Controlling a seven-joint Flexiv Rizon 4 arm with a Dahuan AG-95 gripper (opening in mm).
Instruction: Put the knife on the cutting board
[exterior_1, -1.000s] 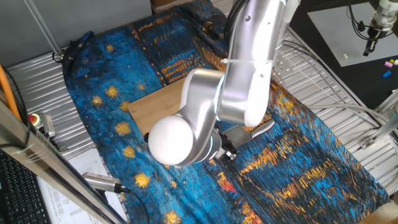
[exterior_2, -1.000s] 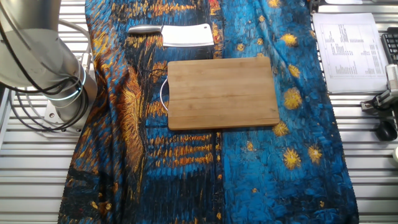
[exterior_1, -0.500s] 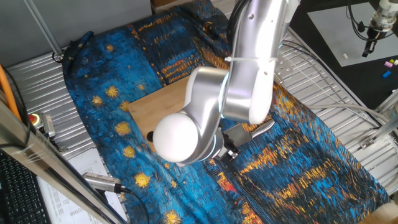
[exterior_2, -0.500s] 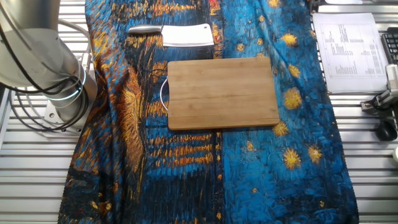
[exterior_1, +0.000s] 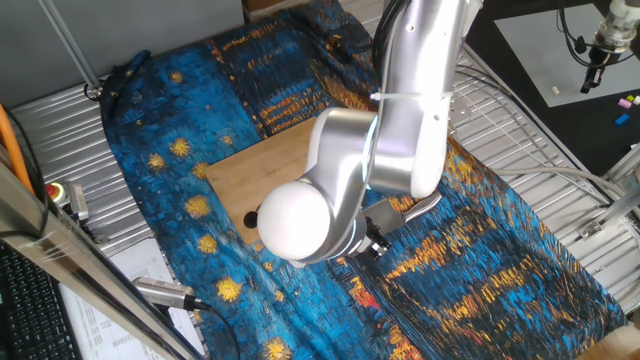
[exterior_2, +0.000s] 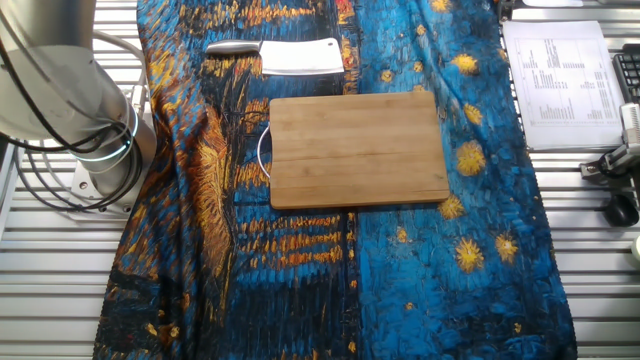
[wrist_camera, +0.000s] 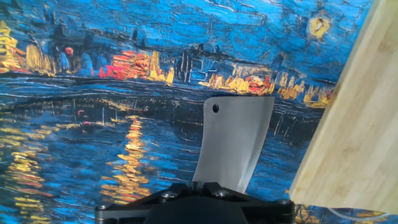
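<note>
The knife (exterior_2: 300, 57) lies flat on the painted cloth just beyond the cutting board's (exterior_2: 358, 148) far edge, its silver handle pointing left, and nothing touches it there. In the hand view the grey blade (wrist_camera: 233, 143) reaches forward from under my gripper (wrist_camera: 194, 186), with the bamboo board (wrist_camera: 354, 130) at the right. The gripper's two black finger blocks sit close together with nothing between them. In one fixed view the arm's elbow hides part of the blade; the whole handle and part of the board (exterior_1: 265, 165) show.
A blue and orange painted cloth (exterior_2: 420, 280) covers the metal table. Printed papers (exterior_2: 565, 70) and a black device (exterior_2: 620, 165) lie at the right edge. The arm's base (exterior_2: 70, 90) with cables stands at the left. A silver-and-black tool (exterior_1: 165, 291) lies near the table corner.
The arm's elbow has shifted a little to the right in one fixed view. Knife and board have not moved.
</note>
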